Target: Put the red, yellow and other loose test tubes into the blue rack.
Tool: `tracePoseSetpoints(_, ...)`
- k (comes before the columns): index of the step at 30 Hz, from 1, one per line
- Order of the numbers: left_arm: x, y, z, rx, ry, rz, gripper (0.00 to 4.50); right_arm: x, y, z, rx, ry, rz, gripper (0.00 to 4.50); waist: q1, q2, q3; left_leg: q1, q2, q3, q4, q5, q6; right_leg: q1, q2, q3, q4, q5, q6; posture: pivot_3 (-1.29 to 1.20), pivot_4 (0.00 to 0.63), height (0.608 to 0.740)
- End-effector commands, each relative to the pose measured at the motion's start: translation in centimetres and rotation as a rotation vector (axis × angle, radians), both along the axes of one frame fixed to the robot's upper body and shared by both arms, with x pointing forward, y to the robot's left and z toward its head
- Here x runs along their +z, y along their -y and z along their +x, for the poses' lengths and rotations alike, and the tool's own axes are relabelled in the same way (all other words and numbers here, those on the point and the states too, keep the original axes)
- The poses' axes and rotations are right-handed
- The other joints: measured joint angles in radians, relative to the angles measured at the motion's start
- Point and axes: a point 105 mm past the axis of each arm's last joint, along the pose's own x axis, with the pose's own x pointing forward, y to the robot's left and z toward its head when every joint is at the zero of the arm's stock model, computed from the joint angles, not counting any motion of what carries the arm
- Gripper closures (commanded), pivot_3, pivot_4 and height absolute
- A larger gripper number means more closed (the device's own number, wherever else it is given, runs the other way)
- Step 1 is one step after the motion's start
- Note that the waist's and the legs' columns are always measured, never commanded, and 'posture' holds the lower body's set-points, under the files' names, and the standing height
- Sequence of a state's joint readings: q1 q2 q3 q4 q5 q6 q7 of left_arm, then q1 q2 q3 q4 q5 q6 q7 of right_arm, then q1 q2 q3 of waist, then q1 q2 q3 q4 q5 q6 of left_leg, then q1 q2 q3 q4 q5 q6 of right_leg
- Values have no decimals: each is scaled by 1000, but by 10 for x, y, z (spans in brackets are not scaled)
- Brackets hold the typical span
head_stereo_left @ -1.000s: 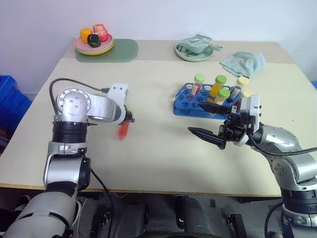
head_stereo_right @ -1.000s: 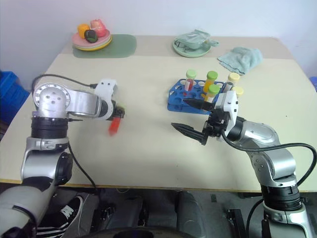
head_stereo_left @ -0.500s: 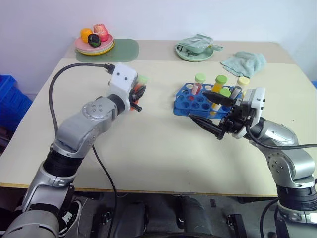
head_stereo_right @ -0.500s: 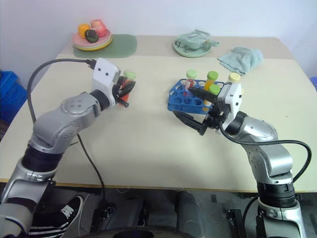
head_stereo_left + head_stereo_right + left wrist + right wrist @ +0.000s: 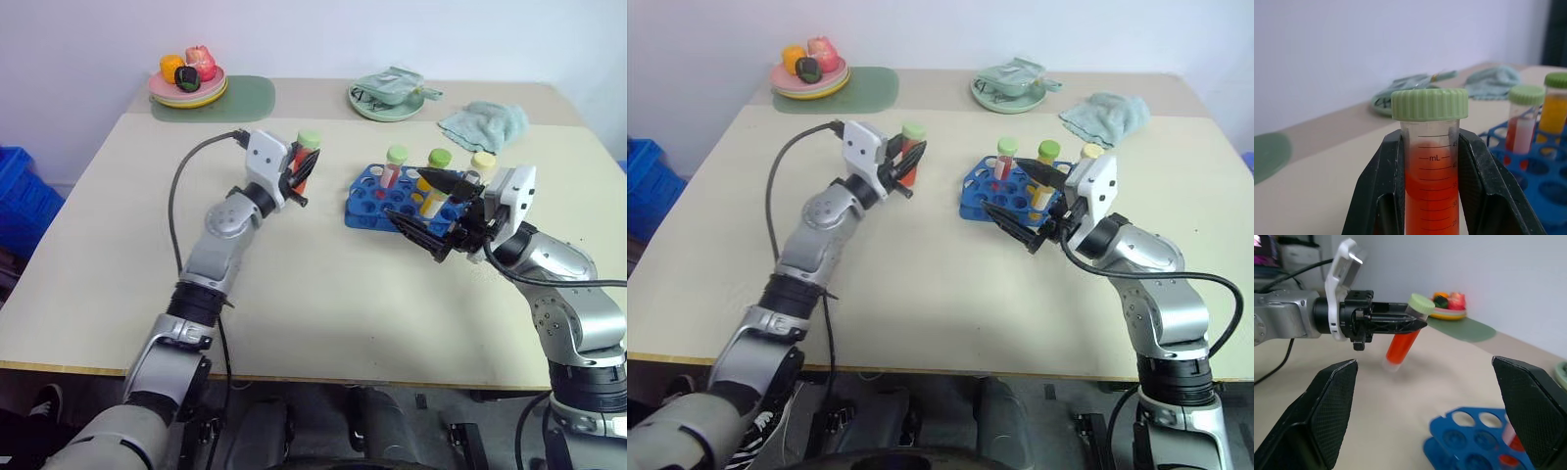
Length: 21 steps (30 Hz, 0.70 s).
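A pale bench (image 5: 294, 284) seen from above and in front, with two robot arms reaching over it.

At the far left edge sits a plate of toy fruit (image 5: 187, 78) on a green mat (image 5: 240, 98).

The left arm stretches forward from the lower left. Its pincer (image 5: 300, 174) is clenched on the red tube (image 5: 303, 166), a clear tube of red-orange liquid with a pale green cap. The tube is held in the air above the bench, nearly upright with the cap on top, and the two black fingers (image 5: 1376, 191) press on its sides just under the cap. It hangs left of the rack, apart from it.

Right of centre stands the blue rack (image 5: 387, 201), a flat grid of round holes, most of them empty. Several capped tubes stand upright in its far side: one with red and whitish content under a green cap (image 5: 394, 166), a yellow tube (image 5: 434, 176) with a green cap, and one with a pale yellow cap (image 5: 481, 162).

The right arm comes in from the lower right. Its pincer (image 5: 431, 211) is released, the black fingers spread wide and grasping nothing. It hovers over the rack's near right part and points left, toward the other arm.

Along the far edge behind the rack sit a green plate holding a crumpled packet (image 5: 385, 93) and, further right, a teal cloth (image 5: 482, 124).
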State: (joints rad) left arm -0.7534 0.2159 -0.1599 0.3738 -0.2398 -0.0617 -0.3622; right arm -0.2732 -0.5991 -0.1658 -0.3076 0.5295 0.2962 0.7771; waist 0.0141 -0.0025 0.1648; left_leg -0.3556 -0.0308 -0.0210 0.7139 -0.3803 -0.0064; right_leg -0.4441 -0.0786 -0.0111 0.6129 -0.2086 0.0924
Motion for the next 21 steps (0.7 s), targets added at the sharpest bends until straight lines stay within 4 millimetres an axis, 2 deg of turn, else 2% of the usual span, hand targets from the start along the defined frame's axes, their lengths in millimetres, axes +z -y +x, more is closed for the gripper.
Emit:
tracePoseSetpoints(1,37,6,-7,-89,137,-155,3486,6,4,-4,-16,45,-18,0,-1,0,0,0,0,0,0,0,0,0,0,0,0,0,1,0,150,740)
tracePoseSetpoints(4,39,18,-14,-242,107,-242,3486,7,6,-4,-32,52,-12,0,-2,0,0,0,0,0,0,0,0,0,0,0,0,0,1,0,150,740)
tracePoseSetpoints(7,41,22,-16,-268,125,-272,3486,5,8,-3,-46,58,-22,0,-2,0,0,1,0,0,0,0,0,0,0,0,0,0,1,0,150,740)
tracePoseSetpoints(10,35,35,-17,-328,103,-275,3486,3,11,-1,-67,67,-28,0,-2,0,0,1,0,0,0,0,0,0,0,0,0,0,1,0,150,740)
tracePoseSetpoints(15,22,48,-14,-341,115,-228,3486,2,10,-4,-83,77,-6,0,-1,0,0,1,0,0,1,-1,2,1,0,0,0,0,1,0,150,740)
tracePoseSetpoints(21,16,64,-10,-336,120,-188,3486,2,13,-7,-109,75,4,0,0,0,0,1,0,1,1,-1,3,1,1,0,0,0,1,0,150,740)
